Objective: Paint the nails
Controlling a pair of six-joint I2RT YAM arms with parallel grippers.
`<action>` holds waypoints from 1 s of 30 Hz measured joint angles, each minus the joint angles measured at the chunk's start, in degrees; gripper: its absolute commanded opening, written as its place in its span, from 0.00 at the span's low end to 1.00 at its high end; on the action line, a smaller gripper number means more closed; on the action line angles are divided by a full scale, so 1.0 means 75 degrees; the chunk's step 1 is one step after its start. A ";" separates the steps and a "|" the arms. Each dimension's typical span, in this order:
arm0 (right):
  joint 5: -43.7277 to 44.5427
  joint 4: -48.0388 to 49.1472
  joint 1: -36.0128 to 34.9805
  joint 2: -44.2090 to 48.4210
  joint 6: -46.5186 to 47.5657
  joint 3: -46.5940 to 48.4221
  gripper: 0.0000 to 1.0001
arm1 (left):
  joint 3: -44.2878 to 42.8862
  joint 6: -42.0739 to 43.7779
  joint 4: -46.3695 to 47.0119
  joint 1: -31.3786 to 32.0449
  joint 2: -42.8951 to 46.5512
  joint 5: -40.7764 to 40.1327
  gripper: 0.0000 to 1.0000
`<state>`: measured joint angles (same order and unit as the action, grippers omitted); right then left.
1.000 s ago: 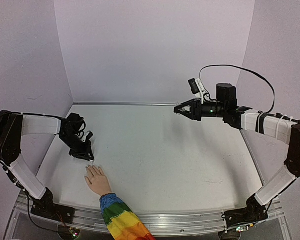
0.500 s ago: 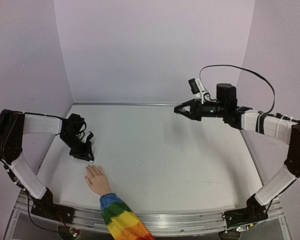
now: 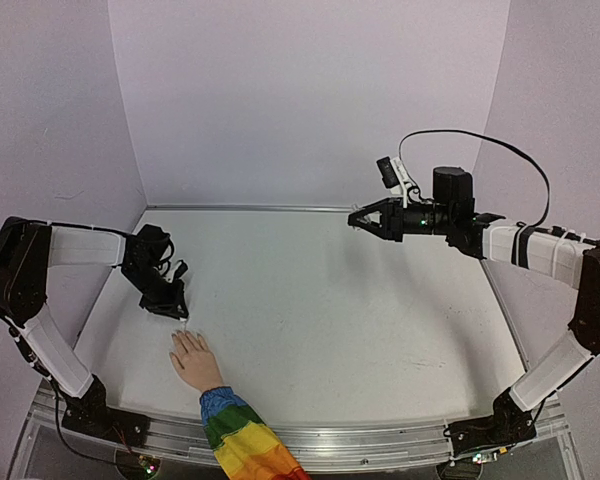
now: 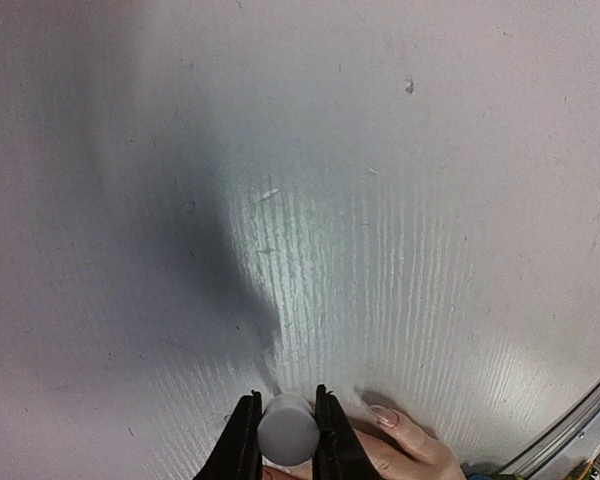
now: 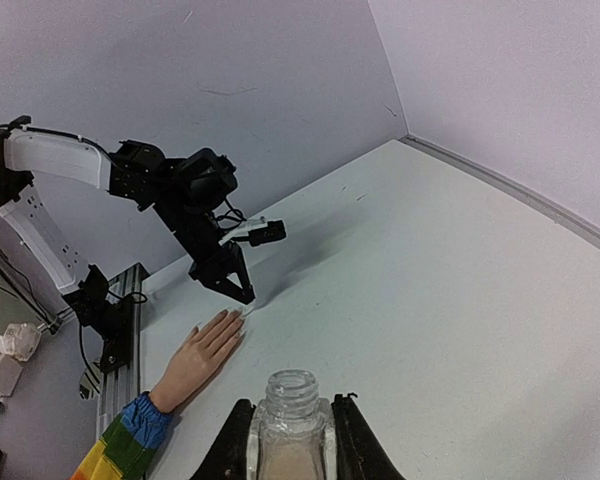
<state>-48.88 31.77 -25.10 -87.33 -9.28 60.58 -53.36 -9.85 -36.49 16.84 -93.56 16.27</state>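
Top external view: the bench (image 3: 360, 300) carries little, and almost nothing on it has moved in the last second. The right arm is held exactly where it was, high over the far right of the bench. The left arm made only a slight shift sideways and back, so the left gripper (image 3: 178, 312) still hangs just beyond the fingertips of the mannequin hand (image 3: 192, 358). I read that as fine brush work at the fingertips, or a pause over them, rather than travel between bottle and hand.

The mannequin hand lies flat, back up, at the near left of the bench. Its rainbow sleeve (image 3: 242, 440) runs off the near edge. Its long axis slants from that edge away and to the left, and the fingers point at the left gripper.

From the right wrist, the right gripper (image 5: 292, 405) is clamped on an uncapped clear bottle (image 5: 285, 430), upright with its mouth open, well apart from the hand.

From the left wrist, the left gripper is clenched on a round whitish cap (image 4: 287, 430). Whatever brush hangs under it is hidden by the cap itself.

The nails (image 4: 385, 416) sit just beside that cap. One shows pale and pinkish on a finger lying close to the gripper. Whether any polish is on it yet, I cannot tell.
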 measured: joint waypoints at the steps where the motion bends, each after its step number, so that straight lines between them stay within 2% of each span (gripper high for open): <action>1: 0.0000 0.0000 0.0000 0.0000 0.0000 0.0000 0.00 | -0.0015 0.0000 -0.0003 0.0000 0.0003 0.0000 0.00; 14: -0.0032 0.0052 0.0000 0.0000 -0.0041 0.0000 0.00 | -0.0023 -0.0108 -0.0157 0.0009 0.0775 0.0047 0.00; 30: -0.0117 0.0195 0.0000 0.0000 -0.0119 0.0000 0.00 | -0.0020 -0.0291 -0.0201 0.0335 0.0527 -0.0073 0.00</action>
<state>-49.76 33.23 -25.10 -87.33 -10.17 60.58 -53.52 -12.03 -38.00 19.35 -89.60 15.73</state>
